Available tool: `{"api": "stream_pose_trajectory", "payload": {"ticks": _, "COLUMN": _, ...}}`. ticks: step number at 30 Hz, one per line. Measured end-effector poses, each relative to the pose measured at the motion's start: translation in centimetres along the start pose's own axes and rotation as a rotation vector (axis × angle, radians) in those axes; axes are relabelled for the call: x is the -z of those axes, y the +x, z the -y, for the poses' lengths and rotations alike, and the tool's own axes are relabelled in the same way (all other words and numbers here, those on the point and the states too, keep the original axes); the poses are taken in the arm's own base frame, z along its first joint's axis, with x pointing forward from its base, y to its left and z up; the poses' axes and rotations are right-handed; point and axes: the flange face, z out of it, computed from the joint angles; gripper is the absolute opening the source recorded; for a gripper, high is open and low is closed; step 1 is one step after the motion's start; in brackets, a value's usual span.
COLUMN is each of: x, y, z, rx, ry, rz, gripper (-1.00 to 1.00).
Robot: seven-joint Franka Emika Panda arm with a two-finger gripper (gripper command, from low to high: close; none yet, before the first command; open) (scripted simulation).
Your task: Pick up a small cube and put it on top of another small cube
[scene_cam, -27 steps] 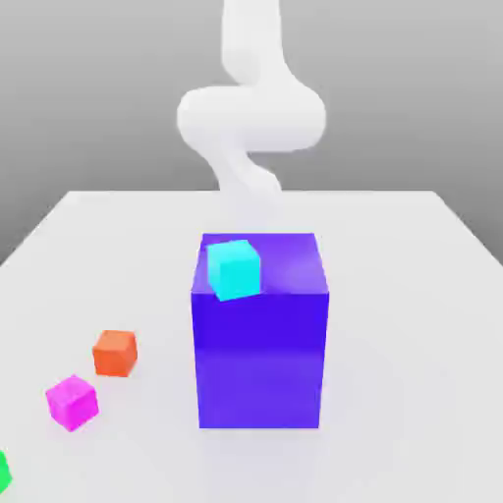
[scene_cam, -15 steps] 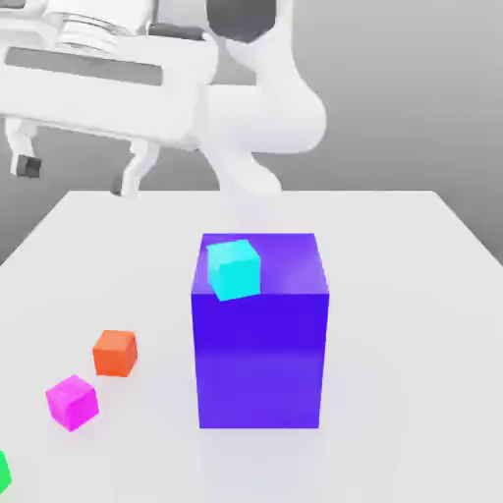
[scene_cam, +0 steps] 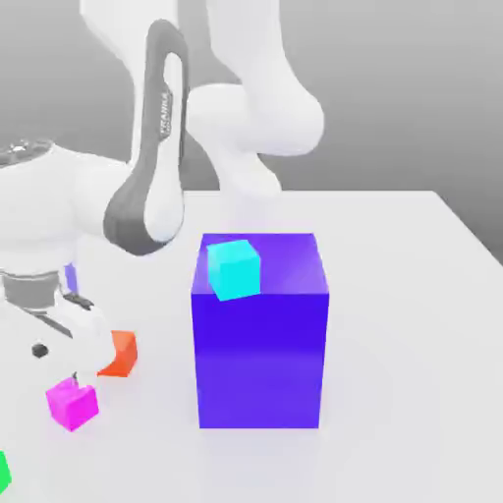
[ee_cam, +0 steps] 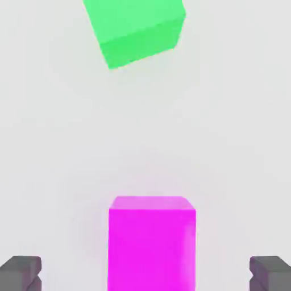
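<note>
Small magenta cube (ee_cam: 151, 241) sits on the white table (scene_cam: 393, 324), directly under the robot's hand.

The gripper (ee_cam: 145, 273) hovers just above it, fingers (ee_cam: 20, 273) spread wide, one on each side of the cube without touching. A green cube (ee_cam: 136, 28) lies just beyond. An orange cube (scene_cam: 122, 354) sits close behind the hand; a cyan cube (scene_cam: 234, 269) rests atop the big blue-violet block (scene_cam: 260, 344) well off to the side.

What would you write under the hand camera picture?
Open gripper with the small magenta cube between its fingertips, a green cube beyond.
</note>
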Motion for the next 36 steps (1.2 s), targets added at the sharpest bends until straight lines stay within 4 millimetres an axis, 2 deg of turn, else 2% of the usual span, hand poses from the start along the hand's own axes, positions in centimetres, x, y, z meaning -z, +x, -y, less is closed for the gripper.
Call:
{"api": "stream_pose_trajectory", "payload": {"ticks": 2, "x": -2.3, "y": 0.0, "z": -0.1, "rx": -0.001, "ry": -0.002, "rz": 0.001, "gripper": 0.00}}
{"api": "stream_pose_trajectory", "payload": {"ticks": 3, "x": -3.2, "y": -0.1, "z": -0.2, "rx": 0.000, "ry": -0.003, "rz": 0.001, "gripper": -1.00}}
{"api": "stream_pose_trajectory", "payload": {"ticks": 10, "x": -3.2, "y": -0.1, "z": -0.2, "rx": -0.001, "ry": -0.003, "rz": 0.002, "gripper": -1.00}}
{"api": "stream_pose_trajectory", "payload": {"ticks": 16, "x": 2.5, "y": 0.1, "z": 0.1, "rx": -0.003, "ry": -0.004, "rz": 0.003, "gripper": -1.00}}
{"api": "stream_pose_trajectory", "payload": {"ticks": 24, "x": 5.1, "y": 4.6, "z": 6.7, "rx": -0.092, "ry": -0.014, "rz": 0.011, "gripper": -1.00}}
{"api": "stream_pose_trajectory", "payload": {"ticks": 29, "x": 7.4, "y": 8.1, "z": 10.3, "rx": -0.178, "ry": -0.005, "rz": 0.006, "gripper": -1.00}}
{"api": "stream_pose_trajectory", "payload": {"ticks": 31, "x": 6.2, "y": 8.9, "z": 10.9, "rx": -0.198, "ry": -0.002, "rz": 0.003, "gripper": -1.00}}
{"api": "stream_pose_trajectory", "payload": {"ticks": 33, "x": 3.2, "y": 9.0, "z": 11.1, "rx": -0.202, "ry": -0.002, "rz": 0.002, "gripper": -1.00}}
{"api": "stream_pose_trajectory", "payload": {"ticks": 34, "x": 2.2, "y": 9.0, "z": 11.0, "rx": -0.202, "ry": -0.002, "rz": 0.002, "gripper": 1.00}}
{"api": "stream_pose_trajectory", "payload": {"ticks": 36, "x": 2.2, "y": 9.0, "z": 11.0, "rx": -0.202, "ry": -0.002, "rz": 0.002, "gripper": 1.00}}
